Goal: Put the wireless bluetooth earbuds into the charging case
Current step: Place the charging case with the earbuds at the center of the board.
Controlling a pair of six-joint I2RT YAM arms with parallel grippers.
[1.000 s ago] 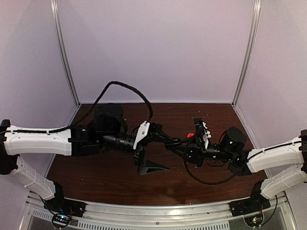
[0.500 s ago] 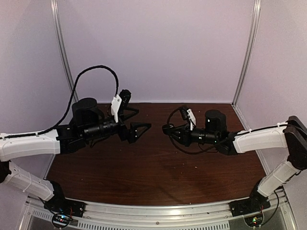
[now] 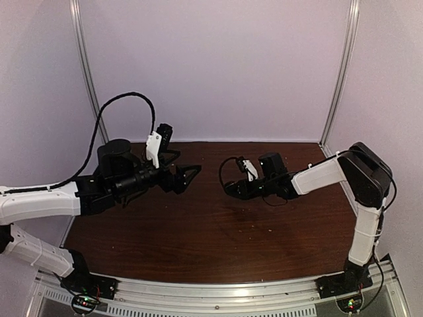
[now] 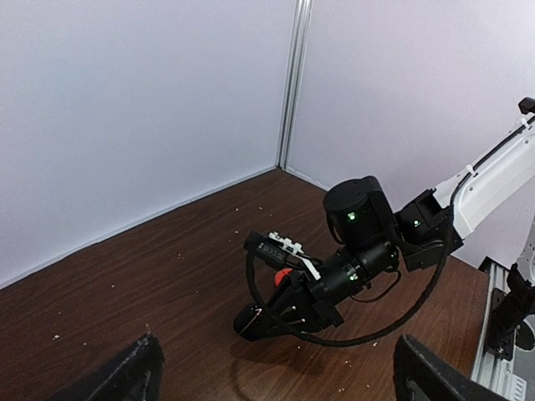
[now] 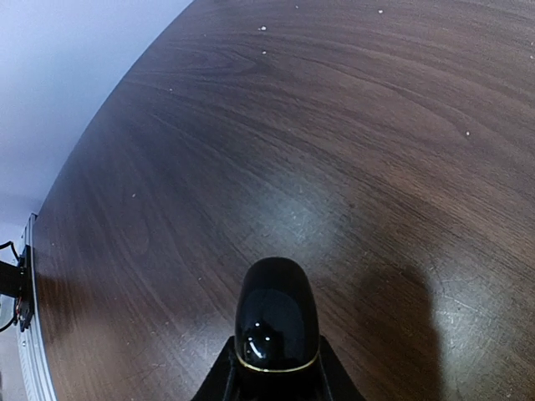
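Observation:
My right gripper (image 3: 231,189) is shut on a glossy black rounded charging case (image 5: 276,322) with a thin gold seam; the case looks closed. It sticks out past the fingertips, low over the brown table, and shows in the left wrist view (image 4: 251,318) too. My left gripper (image 3: 190,174) is wide open and empty, raised above the table's left half and pointing at the right gripper; its fingertips (image 4: 125,378) frame the bottom corners of the left wrist view. No earbuds show. A small red piece (image 4: 285,276) sits on the right wrist; I cannot tell what it is.
The brown wooden table (image 3: 218,238) carries only small pale specks. White walls with metal corner posts (image 3: 340,72) close the back and sides. A black cable (image 3: 122,99) loops over the left arm.
Both arms drew apart. The left gripper went left and back, still wide open. The right gripper moved toward the back, its elbow rising, still holding the case.

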